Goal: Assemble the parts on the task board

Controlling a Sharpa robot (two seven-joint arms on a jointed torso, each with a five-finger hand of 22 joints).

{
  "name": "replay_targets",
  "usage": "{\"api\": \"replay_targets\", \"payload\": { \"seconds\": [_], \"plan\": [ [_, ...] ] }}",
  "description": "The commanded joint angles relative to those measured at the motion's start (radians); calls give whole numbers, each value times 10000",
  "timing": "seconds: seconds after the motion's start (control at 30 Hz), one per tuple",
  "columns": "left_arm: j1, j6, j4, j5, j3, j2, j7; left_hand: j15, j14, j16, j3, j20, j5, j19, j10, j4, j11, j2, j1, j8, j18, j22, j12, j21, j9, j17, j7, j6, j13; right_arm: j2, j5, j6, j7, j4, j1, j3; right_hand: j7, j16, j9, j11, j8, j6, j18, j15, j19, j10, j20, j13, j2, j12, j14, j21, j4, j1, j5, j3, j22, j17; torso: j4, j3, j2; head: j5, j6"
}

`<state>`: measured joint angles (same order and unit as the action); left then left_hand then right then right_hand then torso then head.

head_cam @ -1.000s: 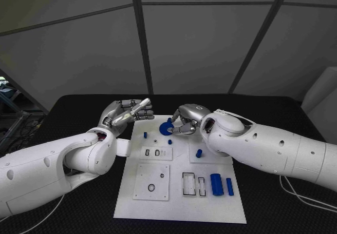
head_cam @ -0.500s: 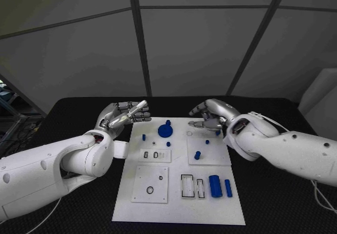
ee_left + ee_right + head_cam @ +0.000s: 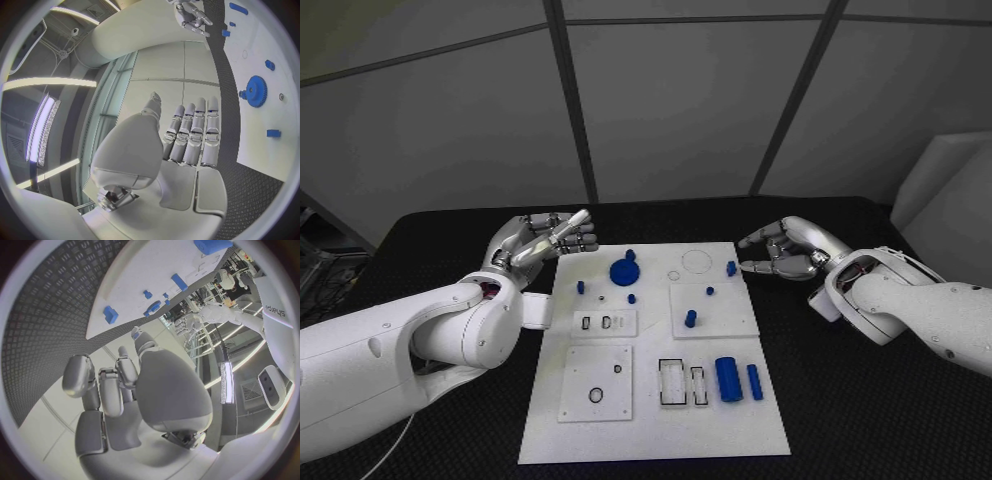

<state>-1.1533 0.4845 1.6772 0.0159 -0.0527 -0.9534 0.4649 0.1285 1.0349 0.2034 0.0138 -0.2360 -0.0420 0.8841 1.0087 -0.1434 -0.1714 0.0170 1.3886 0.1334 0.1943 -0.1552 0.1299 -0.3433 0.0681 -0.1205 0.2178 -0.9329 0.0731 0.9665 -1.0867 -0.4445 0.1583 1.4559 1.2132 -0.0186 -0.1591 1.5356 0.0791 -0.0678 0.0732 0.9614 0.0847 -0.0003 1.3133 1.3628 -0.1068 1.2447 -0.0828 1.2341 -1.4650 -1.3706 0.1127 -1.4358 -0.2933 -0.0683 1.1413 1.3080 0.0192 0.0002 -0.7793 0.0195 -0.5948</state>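
The white task board [image 3: 653, 430] lies in the middle of the black table. A blue gear [image 3: 623, 270] stands on its far part, with small blue pegs [image 3: 689, 318] scattered around it. Two blue cylinders [image 3: 728, 379] lie side by side on the near right part. My left hand [image 3: 538, 238] hovers by the board's far left corner, fingers held out straight, holding nothing. My right hand [image 3: 790, 250] is just off the board's far right edge, fingers curled in, holding nothing. The left wrist view shows the gear [image 3: 255, 91] beyond my left hand [image 3: 187, 135].
Rectangular slots [image 3: 671, 382] and a small black ring [image 3: 596, 395] mark the board's near half. A small blue piece [image 3: 731, 268] stands at the far right edge, close to my right hand. Black table [image 3: 877, 410] surrounds the board.
My right hand has moved away from the blue gear, which stays on the board, and gone to the right, off the board. The left hand has barely moved.
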Motion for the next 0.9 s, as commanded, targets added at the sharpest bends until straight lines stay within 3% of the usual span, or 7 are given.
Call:
{"api": "replay_targets", "payload": {
  "seconds": [0.03,0.07,0.17,0.3,0.37,0.47,0.9],
  "plan": [
    [14,-161,-19,32,-4,9,59,0,51,-43,43,-18,-53,-58,79,15,17,-105,-1,-65,-131,11,46,-25,9,-17,5,-52,14,25,383,352,478,-150,-195,5,-21,-51,-35,-36,-81,-152,18,-13,-112,-132,-7,-62,-51,-108,-847,79,-69,-8,-74,4,-74,1731,-3,18,-4,107,15],
    [20,-162,-26,32,-4,10,60,0,51,-43,43,-18,-53,-58,79,16,17,-105,-1,-65,-131,11,45,-25,9,-17,5,-52,14,14,364,371,467,-211,-265,5,-29,-57,-43,-43,-92,-190,22,-7,-128,-152,-11,-84,-62,-134,-845,93,-74,-4,-79,10,-99,1722,-20,6,-16,125,25],
    [42,-160,-45,32,-4,5,60,0,51,-43,44,-18,-53,-59,80,16,17,-105,-1,-66,-131,12,45,-25,9,-17,5,-52,13,-76,329,428,421,-414,-397,5,-49,-70,-63,-60,-111,-291,30,7,-158,-192,-24,-123,-77,-183,-838,119,-88,-3,-84,21,-143,1696,-10,21,-23,80,8],
    [64,-158,-67,32,-4,9,61,0,52,-44,45,-17,-53,-60,79,17,17,-105,-1,-67,-131,12,43,-24,9,-18,4,-52,13,-207,307,510,378,-600,-484,6,-67,-80,-79,-77,-117,-386,38,22,-185,-227,-36,-159,-87,-225,-833,143,-96,6,-91,32,-182,1679,-34,-2,-18,101,1],
    [72,-155,-80,32,-4,11,62,0,52,-45,46,-17,-53,-61,78,18,17,-105,-1,-68,-131,12,41,-24,8,-18,4,-51,12,-273,301,523,354,-661,-508,6,-70,-81,-81,-79,-117,-400,38,24,-187,-229,-38,-158,-87,-225,-833,146,-98,6,-92,33,-185,1679,-30,-18,-14,87,-3],
    [81,-151,-89,32,-4,9,63,0,52,-46,49,-17,-53,-63,75,20,16,-104,-1,-72,-131,13,37,-23,7,-18,4,-49,11,-349,284,466,313,-729,-523,7,-78,-81,-87,-86,-119,-442,39,30,-191,-223,-44,-145,-82,-212,-834,150,-100,7,-93,33,-191,1681,-1,-11,-12,53,6],
    [100,-154,-105,32,-4,10,58,3,50,-56,59,-16,-53,-71,54,26,10,-107,-1,-86,-133,16,15,-19,3,-17,8,-40,2,-513,521,9,185,-901,-537,10,-111,-49,-83,-123,-76,-571,27,66,-142,-187,-82,-98,26,-151,-853,125,47,244,-167,86,-121,1758,-1,-22,-16,60,-7]
  ]
}}
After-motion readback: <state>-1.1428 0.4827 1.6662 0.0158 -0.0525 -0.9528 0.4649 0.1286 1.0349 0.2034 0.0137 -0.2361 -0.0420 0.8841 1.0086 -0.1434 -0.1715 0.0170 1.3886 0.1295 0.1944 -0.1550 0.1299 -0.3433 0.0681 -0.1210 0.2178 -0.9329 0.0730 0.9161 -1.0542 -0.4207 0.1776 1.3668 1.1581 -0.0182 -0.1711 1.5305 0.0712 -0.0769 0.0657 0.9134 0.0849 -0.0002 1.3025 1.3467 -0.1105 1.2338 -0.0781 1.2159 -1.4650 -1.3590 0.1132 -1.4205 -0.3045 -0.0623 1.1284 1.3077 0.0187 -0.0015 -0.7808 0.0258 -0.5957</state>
